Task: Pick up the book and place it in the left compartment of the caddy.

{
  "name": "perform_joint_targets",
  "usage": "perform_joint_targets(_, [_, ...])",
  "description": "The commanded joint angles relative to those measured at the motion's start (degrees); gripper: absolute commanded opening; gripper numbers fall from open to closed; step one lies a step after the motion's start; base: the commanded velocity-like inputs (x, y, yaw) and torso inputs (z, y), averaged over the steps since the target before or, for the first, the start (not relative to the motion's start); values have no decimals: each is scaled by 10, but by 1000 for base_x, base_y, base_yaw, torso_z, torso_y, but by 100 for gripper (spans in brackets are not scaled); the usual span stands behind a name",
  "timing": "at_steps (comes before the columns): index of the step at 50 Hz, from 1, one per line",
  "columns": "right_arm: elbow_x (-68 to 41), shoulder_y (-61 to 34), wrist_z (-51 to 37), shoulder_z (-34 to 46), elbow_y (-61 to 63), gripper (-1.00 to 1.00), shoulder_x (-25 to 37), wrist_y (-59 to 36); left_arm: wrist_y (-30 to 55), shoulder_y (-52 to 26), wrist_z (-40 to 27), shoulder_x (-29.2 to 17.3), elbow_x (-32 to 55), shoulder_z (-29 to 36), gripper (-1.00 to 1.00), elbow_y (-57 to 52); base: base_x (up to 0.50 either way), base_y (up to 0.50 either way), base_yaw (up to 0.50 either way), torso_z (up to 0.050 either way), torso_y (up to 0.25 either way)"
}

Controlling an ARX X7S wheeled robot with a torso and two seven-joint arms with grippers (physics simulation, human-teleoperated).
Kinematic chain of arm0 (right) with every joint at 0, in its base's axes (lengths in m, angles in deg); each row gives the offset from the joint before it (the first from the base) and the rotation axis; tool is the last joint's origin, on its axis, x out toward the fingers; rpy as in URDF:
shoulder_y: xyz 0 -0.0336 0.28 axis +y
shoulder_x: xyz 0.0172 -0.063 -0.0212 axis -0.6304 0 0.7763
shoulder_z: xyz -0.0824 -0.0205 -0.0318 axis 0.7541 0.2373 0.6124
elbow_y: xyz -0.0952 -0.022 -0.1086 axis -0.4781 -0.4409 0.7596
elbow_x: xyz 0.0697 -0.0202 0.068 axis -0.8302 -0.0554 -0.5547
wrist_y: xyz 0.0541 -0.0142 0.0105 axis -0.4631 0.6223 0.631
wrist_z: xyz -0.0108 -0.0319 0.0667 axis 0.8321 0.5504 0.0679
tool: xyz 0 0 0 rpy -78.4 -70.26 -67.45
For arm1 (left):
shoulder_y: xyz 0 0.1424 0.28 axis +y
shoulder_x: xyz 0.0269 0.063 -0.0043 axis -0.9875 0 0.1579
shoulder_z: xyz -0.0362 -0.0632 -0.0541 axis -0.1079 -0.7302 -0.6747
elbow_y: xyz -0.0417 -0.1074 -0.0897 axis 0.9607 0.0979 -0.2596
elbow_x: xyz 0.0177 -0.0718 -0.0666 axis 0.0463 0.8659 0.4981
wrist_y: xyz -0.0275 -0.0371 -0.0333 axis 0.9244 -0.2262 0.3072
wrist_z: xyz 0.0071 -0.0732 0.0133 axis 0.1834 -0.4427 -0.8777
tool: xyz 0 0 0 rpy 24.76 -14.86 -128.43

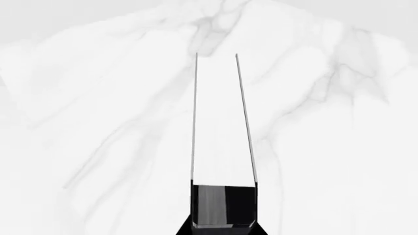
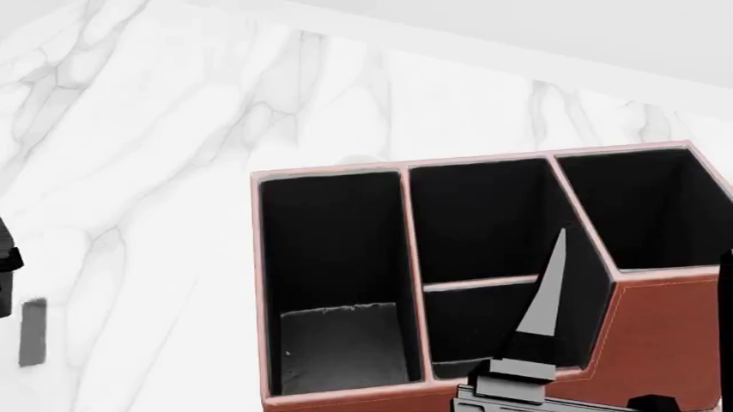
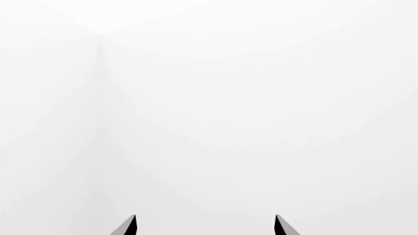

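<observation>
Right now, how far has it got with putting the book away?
Nothing looks done. The caddy's left compartment shows only a bare grey floor. The book isn't in any view. Left gripper and right gripper are open and empty. Finding, grasping and placing remain.

White marble-look bench [image 2: 149, 172] with grey veining, glossy flat top; straight far edge. Plain pale grey-white wall [image 2: 550, 26] behind it. Light even, diffuse; shadows faint.

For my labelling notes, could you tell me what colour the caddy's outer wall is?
Reddish-brown with pale edge trim, the caddy shows best in the head view.
</observation>
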Motion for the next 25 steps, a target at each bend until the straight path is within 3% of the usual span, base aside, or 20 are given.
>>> perform_joint_targets(1, [12,0,10,-9,-2,100,-8,1,53,-51,-11,-5,25,-15,-100,-130,0,0,0,0,0])
perform_joint_targets(25, [8,0,4,-10,1,100,-3,1,183,-196,-61,19,106,8,-100,-348,0,0,0,0,2])
